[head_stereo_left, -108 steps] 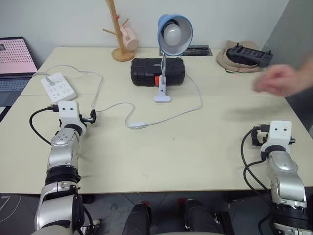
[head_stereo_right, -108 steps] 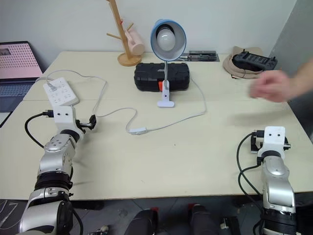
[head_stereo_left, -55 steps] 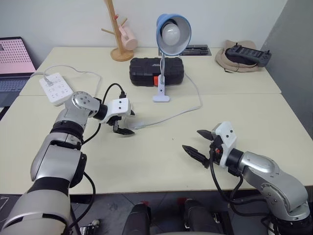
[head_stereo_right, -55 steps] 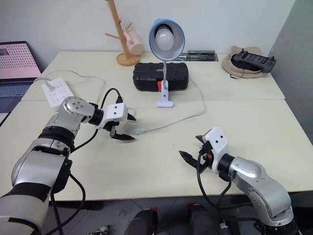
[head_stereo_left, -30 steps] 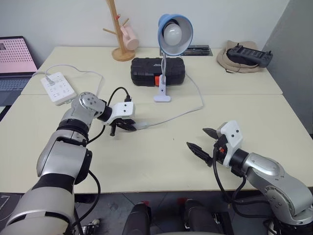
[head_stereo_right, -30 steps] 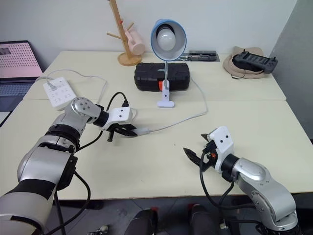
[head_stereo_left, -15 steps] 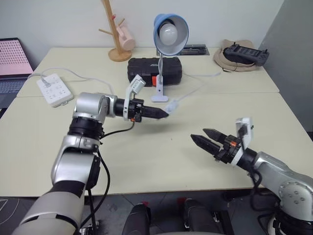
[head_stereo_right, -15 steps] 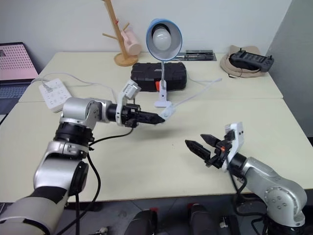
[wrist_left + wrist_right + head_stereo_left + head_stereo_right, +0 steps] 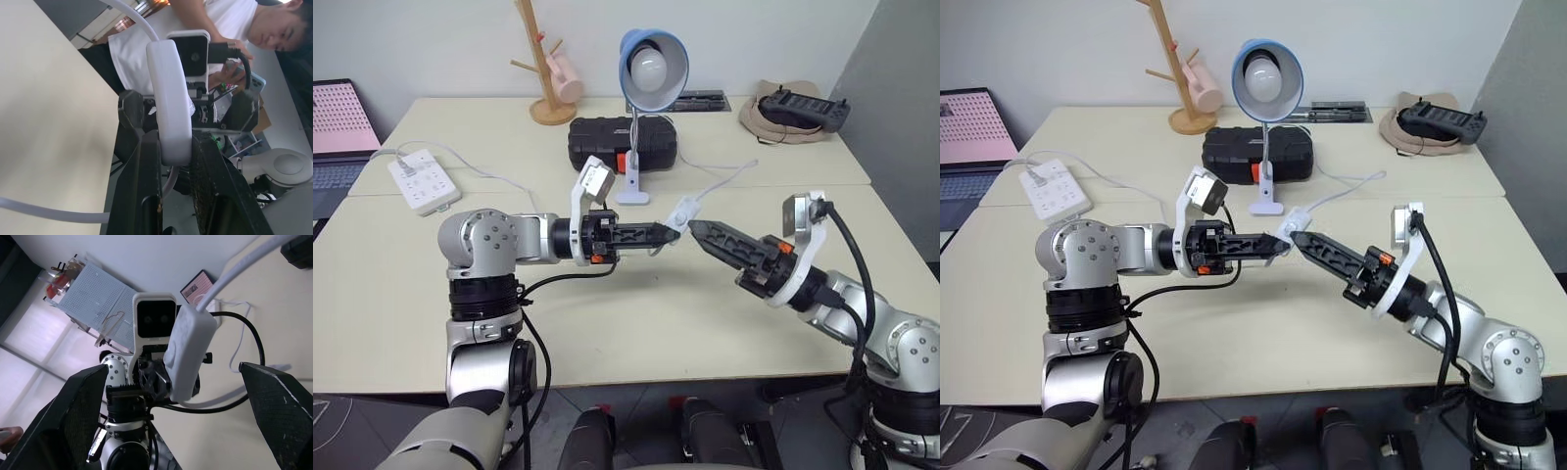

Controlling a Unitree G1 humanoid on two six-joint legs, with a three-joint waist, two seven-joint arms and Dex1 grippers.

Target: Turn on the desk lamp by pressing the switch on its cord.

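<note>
The desk lamp [image 9: 653, 64], with its blue shade and white bulb, stands unlit at the back of the table on its white base. My left gripper [image 9: 668, 233] points right above the table, shut on the white switch [image 9: 683, 212], which sits between its fingers [image 9: 146, 186]. The cord [image 9: 729, 174] rises off the table from the switch toward the back right. My right gripper [image 9: 697, 229] reaches in from the right, open. Its fingers [image 9: 83, 401] stand wide apart, and the switch [image 9: 188, 352] is just ahead, between their tips.
A white power strip [image 9: 421, 179] lies at the left with a laptop [image 9: 337, 108] beyond it. A black case [image 9: 622, 140] and a wooden mug tree [image 9: 543, 59] stand behind the lamp. A hat with a controller [image 9: 793, 106] is at the back right. A person in a white shirt [image 9: 220, 19] is off to my right.
My left gripper has lifted the switch off the table and swung it right and up. My right gripper has risen, rolled and closed in on the switch from the right, still open.
</note>
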